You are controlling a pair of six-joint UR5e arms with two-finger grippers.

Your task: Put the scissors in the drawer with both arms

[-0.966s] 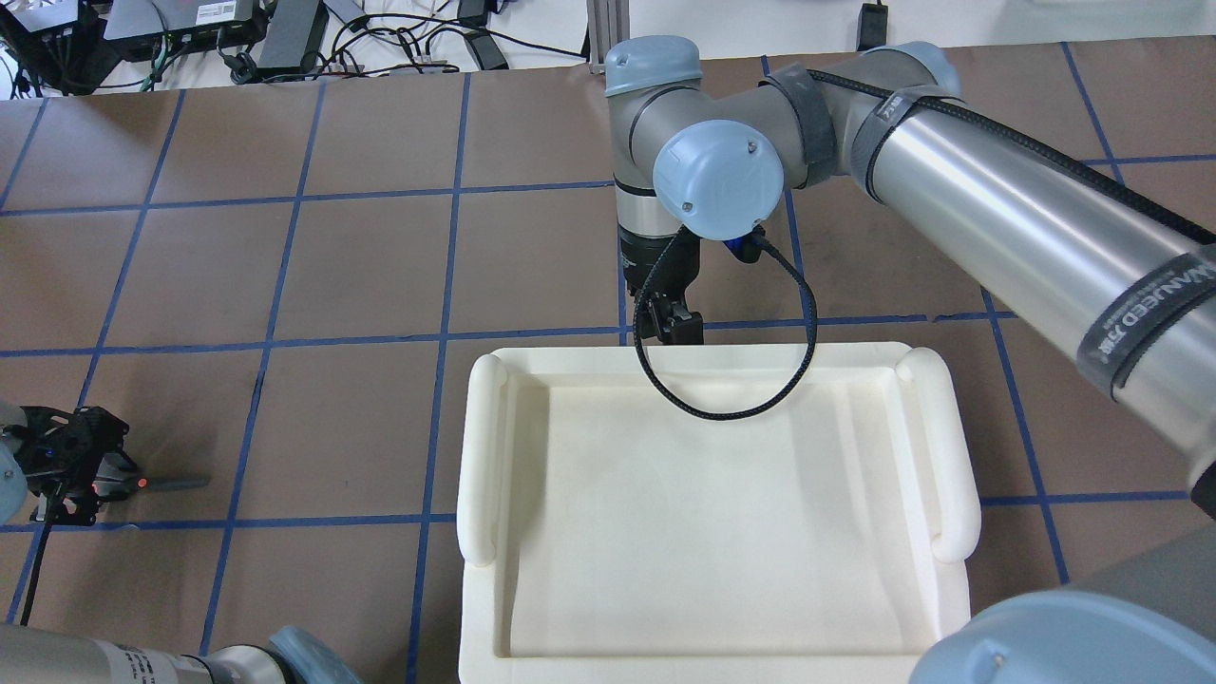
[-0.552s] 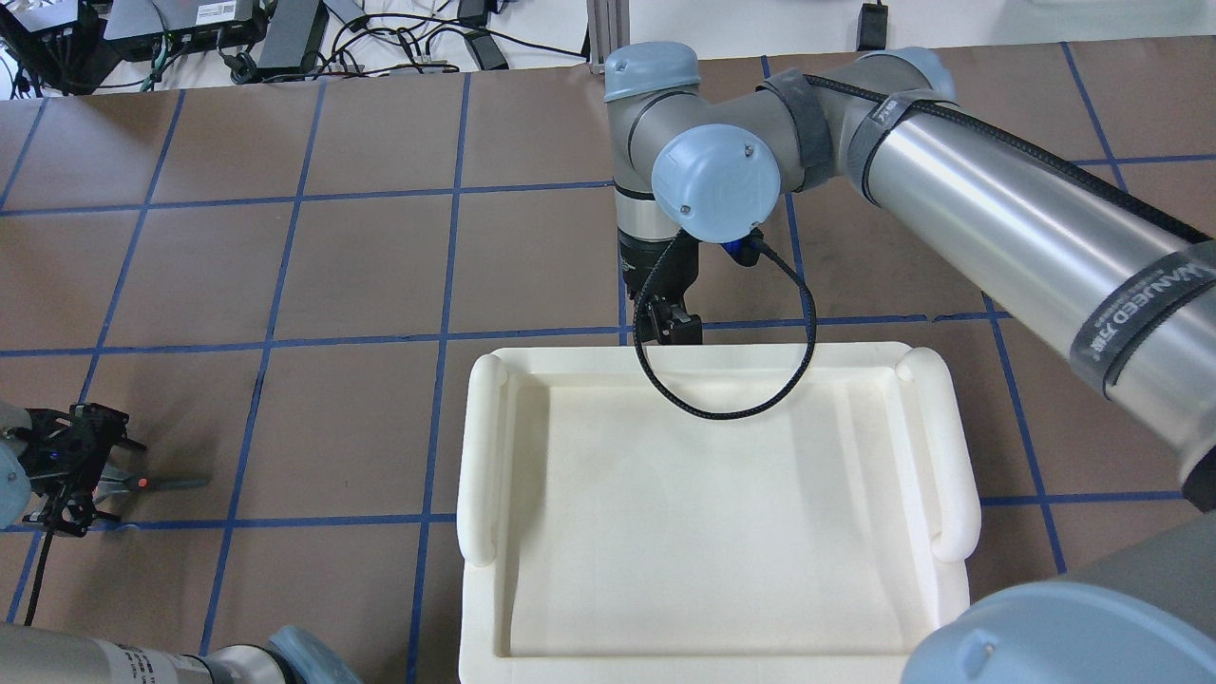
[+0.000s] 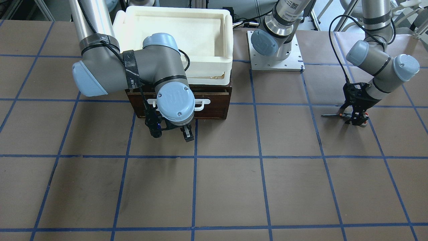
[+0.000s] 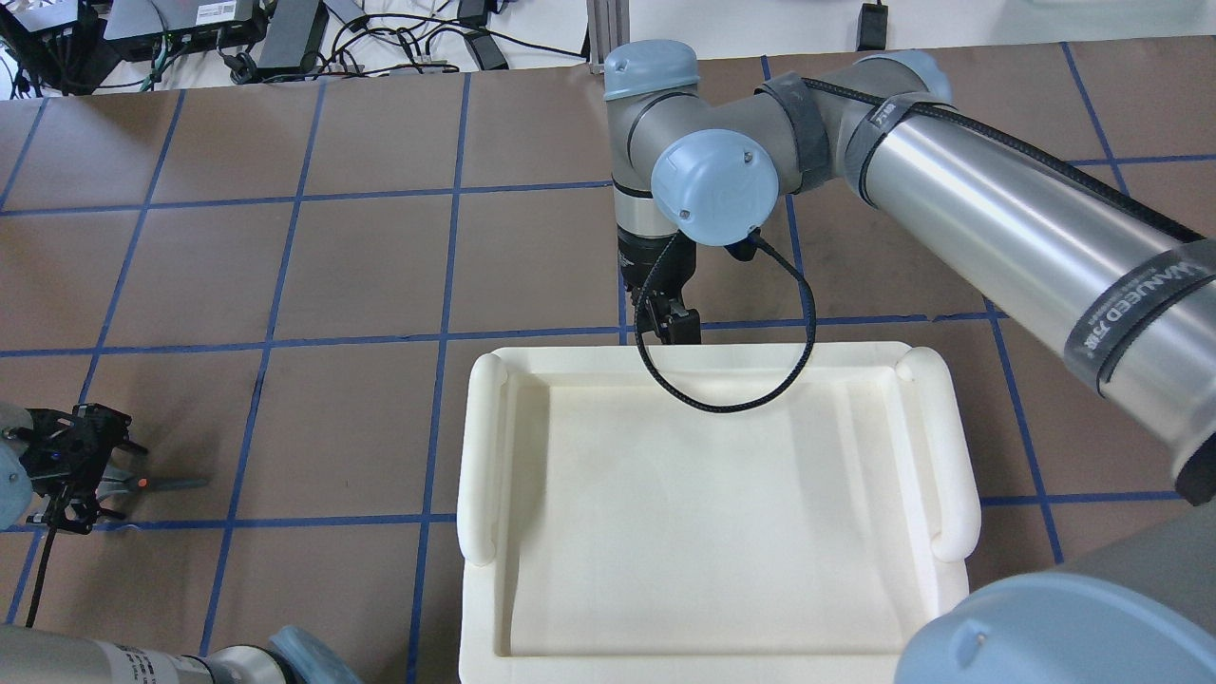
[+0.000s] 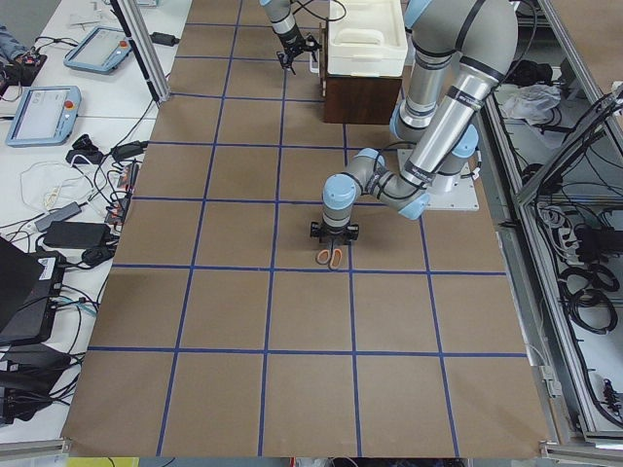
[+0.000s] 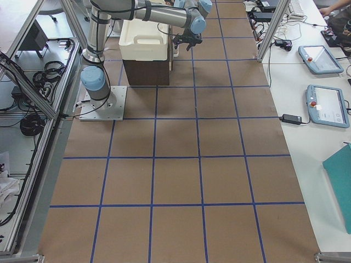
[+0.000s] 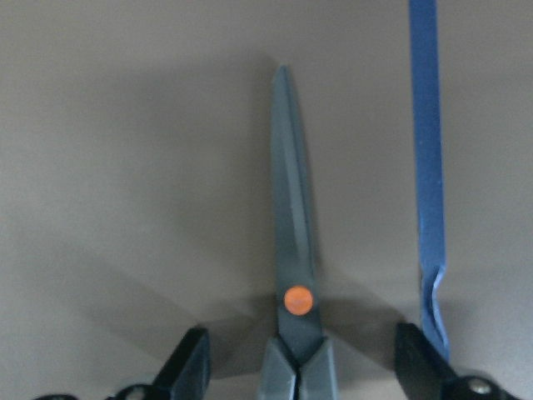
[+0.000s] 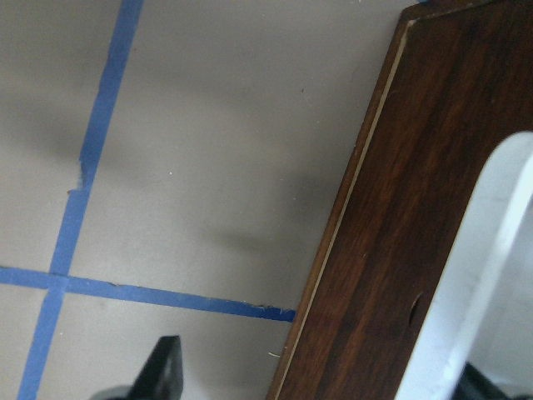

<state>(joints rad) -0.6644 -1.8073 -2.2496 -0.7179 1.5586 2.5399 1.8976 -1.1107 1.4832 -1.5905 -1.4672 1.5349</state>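
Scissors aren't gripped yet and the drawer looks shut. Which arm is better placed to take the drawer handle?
Right. The right gripper hangs open just in front of the white handle on the drawer, which shows at the right of its wrist view. The left gripper is across the table, open astride the scissors.

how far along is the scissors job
Nothing is finished yet. The drawer looks shut, with the right gripper open by its white handle. The left gripper is open astride the scissors, which lie flat on the table. Left to do: pull drawer, grasp, place inside.
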